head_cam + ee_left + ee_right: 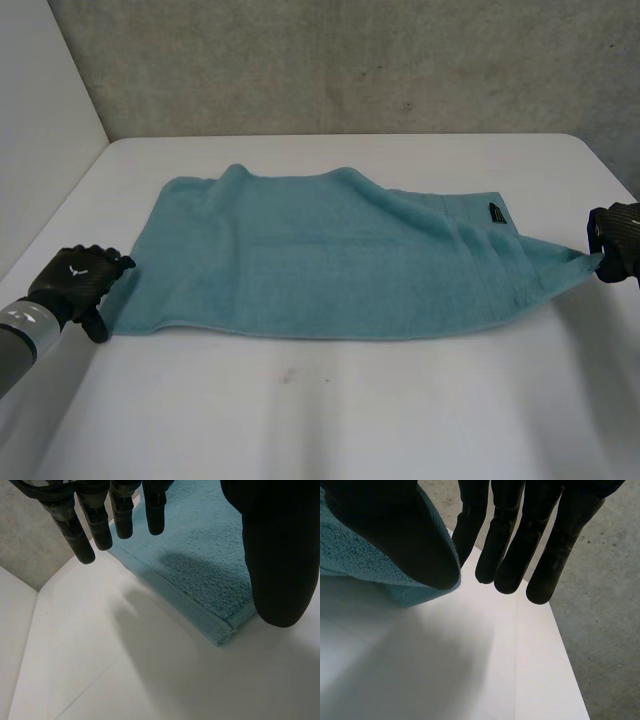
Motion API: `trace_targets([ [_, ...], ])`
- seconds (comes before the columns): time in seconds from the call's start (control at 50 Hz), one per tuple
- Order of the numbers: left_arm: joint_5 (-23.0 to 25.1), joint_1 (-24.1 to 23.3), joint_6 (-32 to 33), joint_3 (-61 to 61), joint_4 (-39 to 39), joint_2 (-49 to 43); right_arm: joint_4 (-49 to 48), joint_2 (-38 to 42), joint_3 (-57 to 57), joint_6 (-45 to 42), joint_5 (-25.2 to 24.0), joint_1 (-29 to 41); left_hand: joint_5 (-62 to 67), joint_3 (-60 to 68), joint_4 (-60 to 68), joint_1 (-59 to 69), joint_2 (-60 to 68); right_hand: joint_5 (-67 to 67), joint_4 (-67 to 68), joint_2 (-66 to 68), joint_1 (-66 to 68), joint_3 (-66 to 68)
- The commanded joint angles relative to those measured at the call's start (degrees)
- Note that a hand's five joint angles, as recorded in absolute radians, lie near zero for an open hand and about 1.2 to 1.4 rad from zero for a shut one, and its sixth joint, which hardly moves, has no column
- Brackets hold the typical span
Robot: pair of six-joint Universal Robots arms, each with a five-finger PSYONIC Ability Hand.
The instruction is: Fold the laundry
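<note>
Right hand (395,530) pinching the towel's (330,260) corner, left hand (275,555) loose over the other, which likely needs grasping before folding.

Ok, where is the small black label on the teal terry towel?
In the head view, the small black label sits on the teal terry towel near its far edge, toward the right hand.

right hand (616,240): cut by edge | label (497,213) on towel (330,260): unreadable

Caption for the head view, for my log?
Teal terry towel spread on white table, left hand open at its near-left corner, right hand pinching its drawn-out right corner.
</note>
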Motion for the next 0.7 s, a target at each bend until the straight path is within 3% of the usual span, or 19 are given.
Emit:
trace_targets([
  [0.02,-0.08,-0.64,0.01,2.22,-0.04,-1.80,-0.03,0.13,0.00,-0.08,0.07,0.05,3.53,2.73,2.97,2.68,2.91,12.70,11.61,12.17,24.17,11.87],
  [0.52,-0.70,-3.90,-0.08,7.49,0.14,-4.96,0.06,0.92,-0.09,-0.08,-0.01,-0.04,4.70,3.90,4.15,3.85,4.08,12.70,11.61,12.17,24.17,11.87],
  [0.7,-0.70,-4.60,-0.08,9.25,0.23,-6.37,0.06,0.92,-0.09,-0.16,-0.01,0.05,20.82,20.03,20.27,19.97,20.21,12.70,11.61,12.17,24.17,11.87],
])
